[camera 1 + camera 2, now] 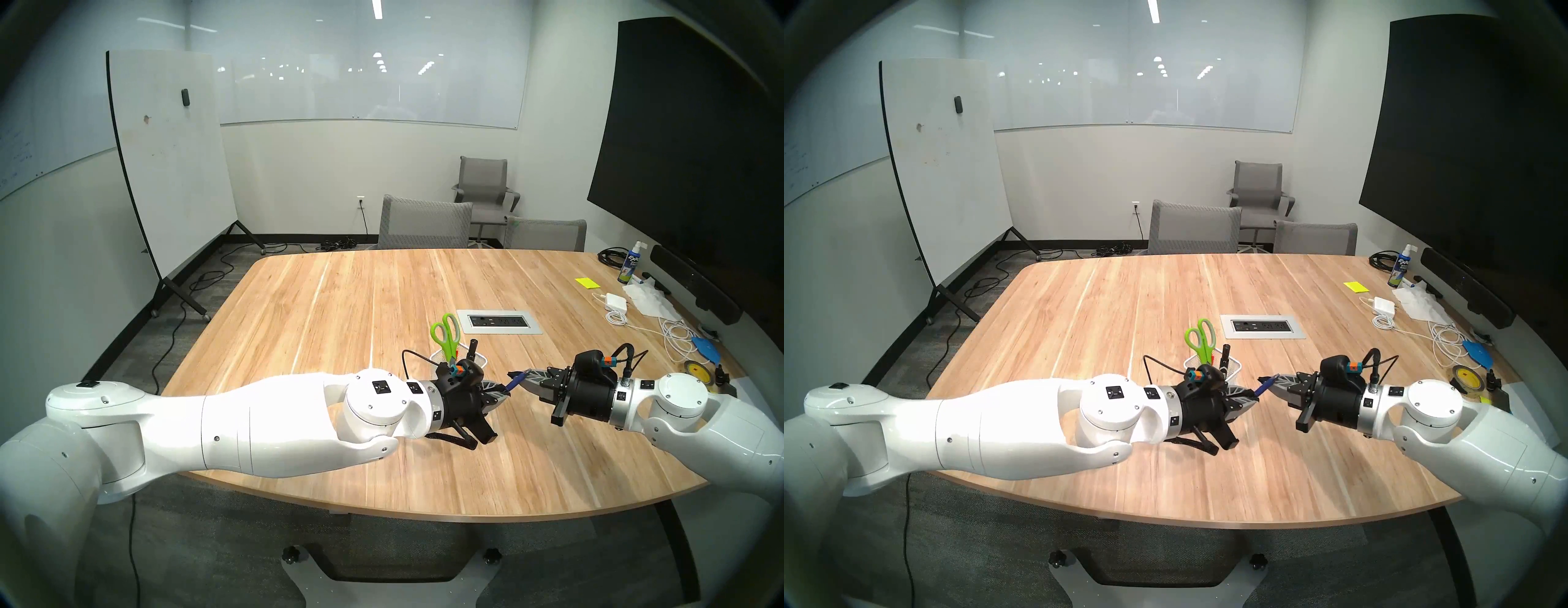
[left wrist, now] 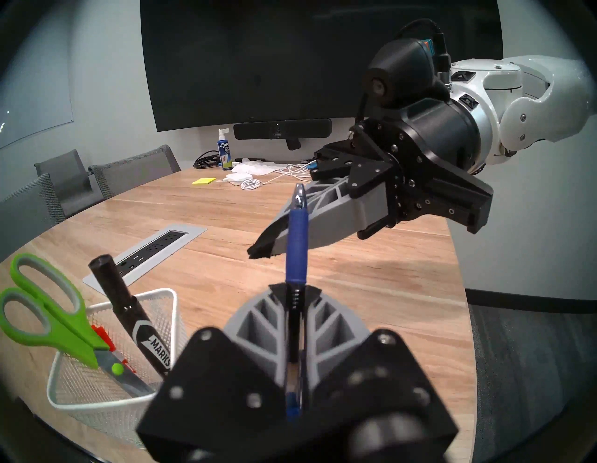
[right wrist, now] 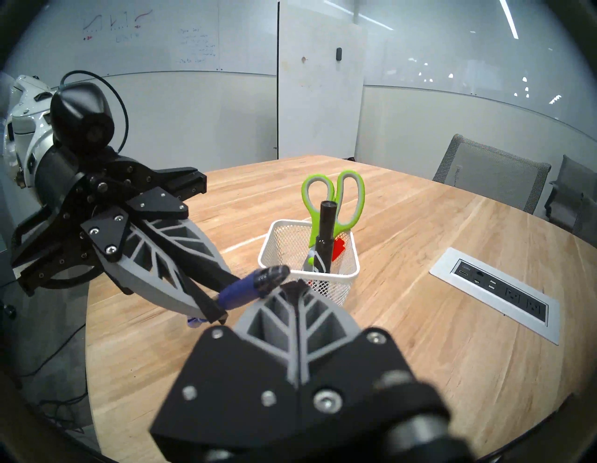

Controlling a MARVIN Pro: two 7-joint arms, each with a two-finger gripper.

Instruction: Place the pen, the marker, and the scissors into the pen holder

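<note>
Two grippers meet nose to nose above a pale wood-grain surface [image 1: 339, 322] at mid-frame in the head view. The left gripper [image 1: 505, 392], its ribbed grey fingers [image 2: 255, 326] tipped with black pads, is clamped on a slim pen [image 2: 296, 245] with a blue rubbery grip and a clear tip, which juts out toward the right gripper [image 1: 524, 378]. That gripper's jaws are pressed together with nothing between them, its tips just beside the pen's tip; whether they touch cannot be told. Behind the left wrist stands the holder [image 3: 350, 255], a white wire-mesh cup, square with rounded corners. In it the scissors [image 3: 336, 200] stand blades down, lime-green and grey loops up, beside a thick black marker [image 3: 326, 232]. A grey metal socket panel [image 1: 498, 322] is set into the wood at centre right.
</note>
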